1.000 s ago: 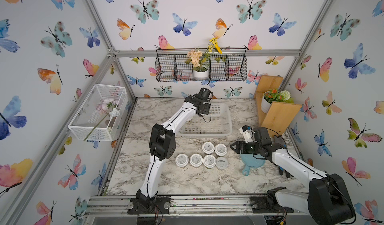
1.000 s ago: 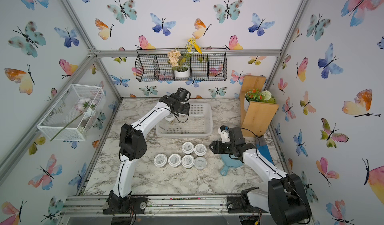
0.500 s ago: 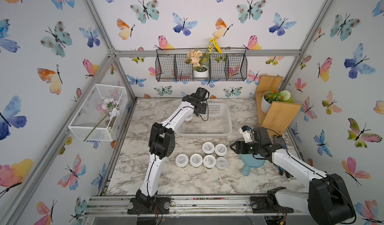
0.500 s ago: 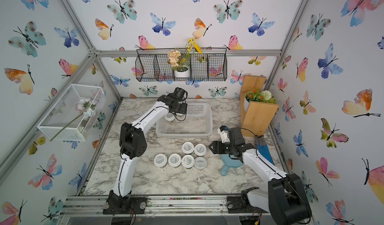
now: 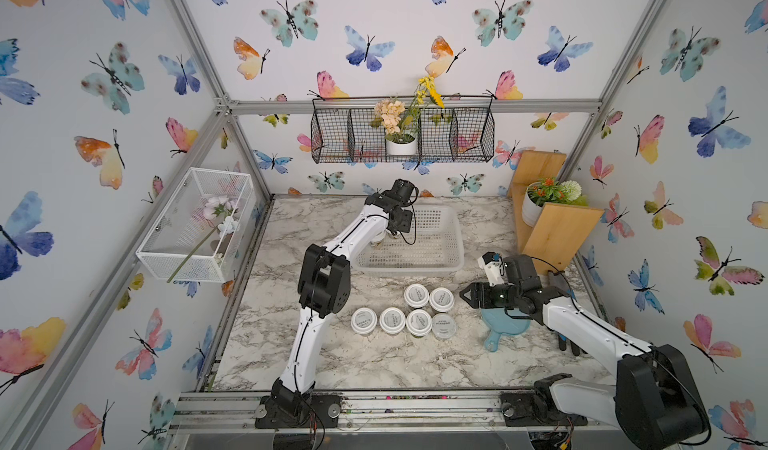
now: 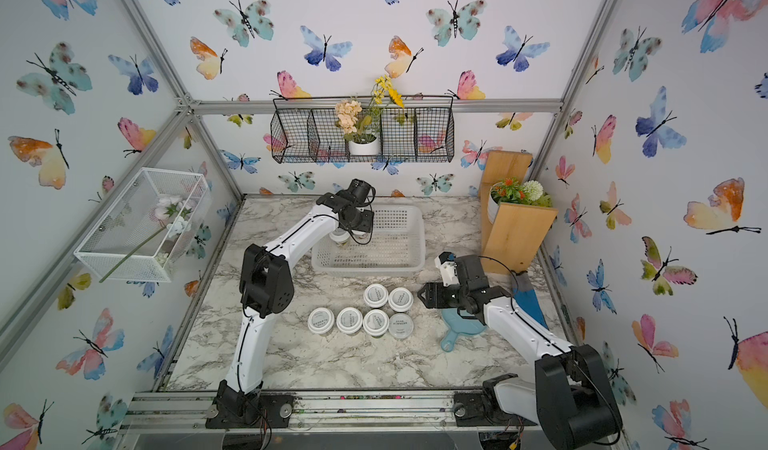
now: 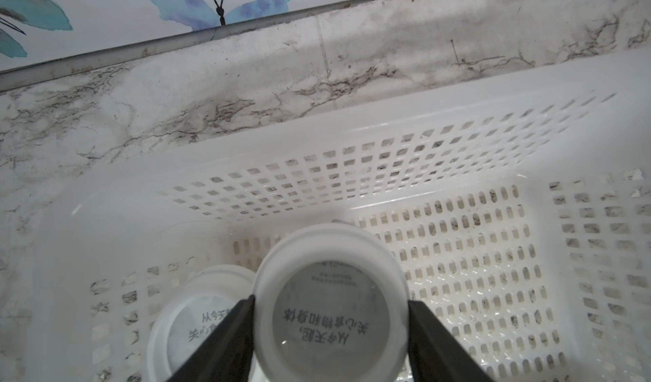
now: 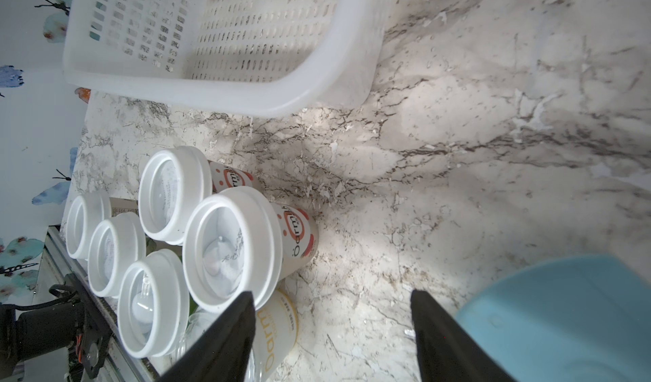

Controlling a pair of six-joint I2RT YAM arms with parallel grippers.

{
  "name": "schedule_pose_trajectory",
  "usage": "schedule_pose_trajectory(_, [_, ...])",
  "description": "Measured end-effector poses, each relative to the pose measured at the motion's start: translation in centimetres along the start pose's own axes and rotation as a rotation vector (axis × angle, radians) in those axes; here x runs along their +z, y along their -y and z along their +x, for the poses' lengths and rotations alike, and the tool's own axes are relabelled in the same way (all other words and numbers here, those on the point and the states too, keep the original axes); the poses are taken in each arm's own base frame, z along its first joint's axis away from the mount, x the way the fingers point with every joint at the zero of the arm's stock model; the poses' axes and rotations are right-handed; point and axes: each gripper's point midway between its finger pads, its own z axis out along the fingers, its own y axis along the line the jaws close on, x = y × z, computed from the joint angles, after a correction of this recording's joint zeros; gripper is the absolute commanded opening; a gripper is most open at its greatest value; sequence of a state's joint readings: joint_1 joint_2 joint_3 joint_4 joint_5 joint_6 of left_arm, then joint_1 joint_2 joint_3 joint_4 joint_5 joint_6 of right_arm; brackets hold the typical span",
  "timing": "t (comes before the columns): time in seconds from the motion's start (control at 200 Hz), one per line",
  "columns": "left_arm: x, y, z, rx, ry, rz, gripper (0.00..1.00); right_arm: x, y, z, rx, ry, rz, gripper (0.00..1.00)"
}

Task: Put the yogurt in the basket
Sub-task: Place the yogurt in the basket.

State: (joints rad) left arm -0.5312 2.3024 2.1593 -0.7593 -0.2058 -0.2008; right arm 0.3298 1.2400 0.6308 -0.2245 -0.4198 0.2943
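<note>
One yogurt jar (image 7: 197,324) sits in the basket (image 7: 458,140) corner, and the left tool (image 7: 331,300) pinches a second jar (image 7: 331,331) just beside it. Six jars (image 5: 417,295) stand on the tabletop (image 5: 374,365); the right tool (image 8: 332,294) is spread and empty.

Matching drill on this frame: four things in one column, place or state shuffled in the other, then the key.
1. left claw
2. right claw
3. six loose yogurt jars
4. black wire basket

A. hanging on the back wall, flower pot inside
B. open, empty, near the blue board
C. shut on a yogurt jar over the white basket
D. standing on the marble table, in front of the white basket

Pairs: 1-C, 2-B, 3-D, 4-A
</note>
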Motion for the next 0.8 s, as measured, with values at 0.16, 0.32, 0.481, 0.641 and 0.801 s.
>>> schedule_pose_trajectory(0.16, [0.46,-0.02,0.45,0.005,-0.013,-0.002,0.67,0.03,-0.07,0.04,-0.003,-0.001,0.000,0.72])
schedule_pose_trajectory(0.32, [0.50,-0.01,0.49,0.006,-0.013,-0.002,0.68,0.08,-0.06,0.10,-0.003,-0.004,0.001,0.72])
schedule_pose_trajectory(0.481, [0.53,0.05,0.45,0.005,-0.011,0.000,0.71,0.09,-0.05,0.10,-0.003,-0.004,0.002,0.72])
schedule_pose_trajectory(0.641, [0.83,0.14,0.54,0.005,-0.014,0.003,0.71,0.09,-0.05,0.10,-0.003,-0.004,0.002,0.72])
schedule_pose_trajectory(0.801, [0.99,0.34,0.66,0.005,-0.018,0.013,0.70,0.09,-0.05,0.10,-0.003,-0.004,0.002,0.72])
